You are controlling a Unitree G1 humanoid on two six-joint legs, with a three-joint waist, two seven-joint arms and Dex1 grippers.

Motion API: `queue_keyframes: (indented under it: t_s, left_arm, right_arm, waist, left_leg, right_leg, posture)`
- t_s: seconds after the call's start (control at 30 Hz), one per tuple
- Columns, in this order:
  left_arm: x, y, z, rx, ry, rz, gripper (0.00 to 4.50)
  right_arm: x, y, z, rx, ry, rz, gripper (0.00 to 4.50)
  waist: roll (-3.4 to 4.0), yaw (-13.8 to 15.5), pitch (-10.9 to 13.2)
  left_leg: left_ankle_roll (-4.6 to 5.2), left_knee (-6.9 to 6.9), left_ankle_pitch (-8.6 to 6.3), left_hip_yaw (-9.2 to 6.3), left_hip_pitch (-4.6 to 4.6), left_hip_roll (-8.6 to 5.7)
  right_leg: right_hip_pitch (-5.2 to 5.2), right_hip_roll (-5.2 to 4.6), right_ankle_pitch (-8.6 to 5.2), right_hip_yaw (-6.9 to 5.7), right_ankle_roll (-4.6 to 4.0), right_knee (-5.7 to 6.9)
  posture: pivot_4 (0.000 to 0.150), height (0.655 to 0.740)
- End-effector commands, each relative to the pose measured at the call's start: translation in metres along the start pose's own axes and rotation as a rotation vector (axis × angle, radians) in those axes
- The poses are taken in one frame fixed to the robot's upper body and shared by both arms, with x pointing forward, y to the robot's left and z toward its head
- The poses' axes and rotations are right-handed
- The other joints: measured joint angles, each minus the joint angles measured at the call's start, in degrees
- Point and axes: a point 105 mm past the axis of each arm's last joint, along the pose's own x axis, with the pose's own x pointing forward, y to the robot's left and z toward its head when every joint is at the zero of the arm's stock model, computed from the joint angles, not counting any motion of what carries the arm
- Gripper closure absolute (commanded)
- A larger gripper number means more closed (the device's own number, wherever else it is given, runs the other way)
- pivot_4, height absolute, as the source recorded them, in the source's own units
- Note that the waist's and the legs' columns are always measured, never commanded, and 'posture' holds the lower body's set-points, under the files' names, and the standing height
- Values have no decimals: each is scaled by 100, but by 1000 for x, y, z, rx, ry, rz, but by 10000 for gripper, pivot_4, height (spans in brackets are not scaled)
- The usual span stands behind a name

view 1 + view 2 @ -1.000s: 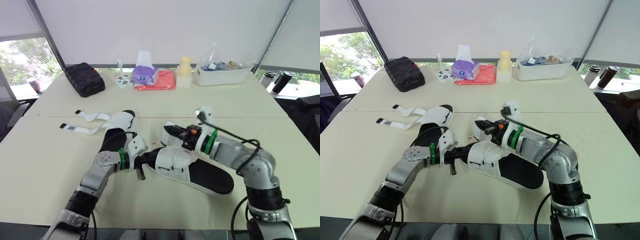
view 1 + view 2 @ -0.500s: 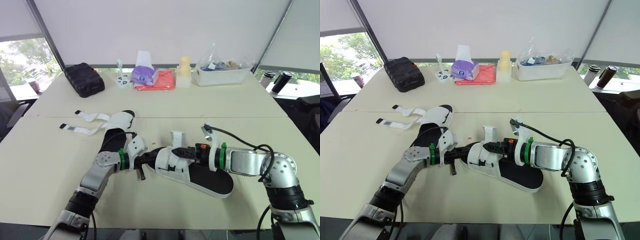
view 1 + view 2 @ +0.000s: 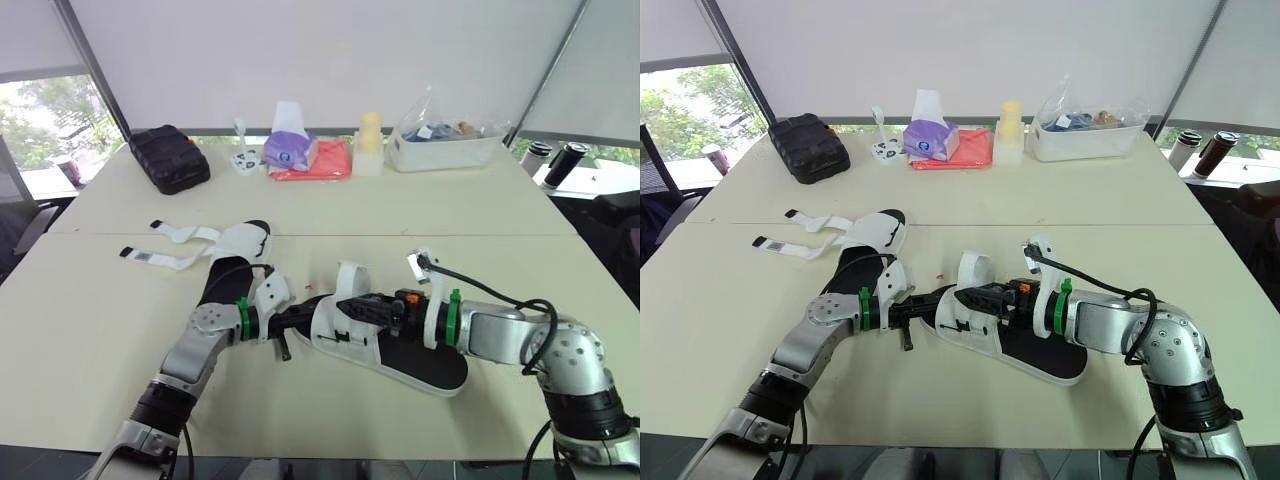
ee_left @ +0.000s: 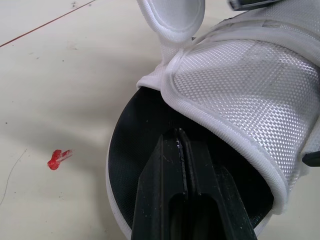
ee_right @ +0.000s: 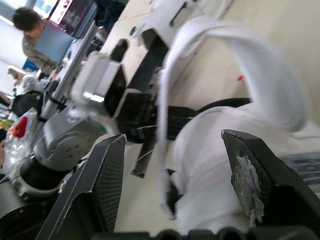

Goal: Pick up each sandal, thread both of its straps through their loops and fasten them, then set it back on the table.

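On the pale table [image 3: 90,330] lies the white sandal with a black sole [image 3: 425,362], the closed left gripper [image 3: 297,321] touching its toe, the open right gripper [image 3: 352,308] by its white strap loop [image 3: 351,277].

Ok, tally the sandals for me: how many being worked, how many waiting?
Near sandal, between left gripper and right gripper: 1
Far sandal, straps spread open: 1
Total: 2
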Motion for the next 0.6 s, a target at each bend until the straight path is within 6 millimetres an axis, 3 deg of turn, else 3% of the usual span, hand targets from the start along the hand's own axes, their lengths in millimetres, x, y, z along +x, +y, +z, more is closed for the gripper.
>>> queue_keyframes:
  t_s: [0.03,0.3,0.33,0.37,0.53,0.6]
  left_arm:
    - [2,-9,-27,-55,89,-25,45000]
    - [2,-10,-29,-62,90,-21,45000]
    - [2,-10,-29,-62,91,-20,45000]
    - [2,-10,-29,-63,91,-18,45000]
    - [2,-9,-29,-64,92,-12,45000]
    - [1,-9,-29,-64,92,-11,45000]
  right_arm:
    - [1,9,-4,-21,16,35,12199]
    - [5,5,-12,-18,65,22,12199]
    - [5,4,-13,-16,68,18,17714]
    - [6,3,-13,-17,71,14,20059]
    - [7,2,-9,-28,51,7,44496]
    - [8,9,4,-29,-8,49,44496]
  waist:
    - [0,1,0]
    - [0,1,0]
    - [0,1,0]
    - [0,1,0]
    - [0,2,0]
    - [0,1,0]
  left_leg:
    - [0,0,0,0,0,0]
    - [0,0,0,0,1,0]
    - [0,0,0,0,1,0]
    - [0,0,0,0,1,0]
    - [0,0,0,0,0,0]
    - [0,0,0,0,0,0]
  right_leg:
    - [0,0,0,0,0,0]
    - [1,0,0,0,0,-1]
    - [1,0,0,0,0,-1]
    - [1,0,0,0,0,-1]
    - [0,-1,0,0,0,-2]
    - [1,-1,0,0,0,-2]
  posture:
    - [1500,7400]
    - [1500,7400]
    - [1500,7400]
    - [1500,7400]
    - [1500,7400]
    - [1500,7400]
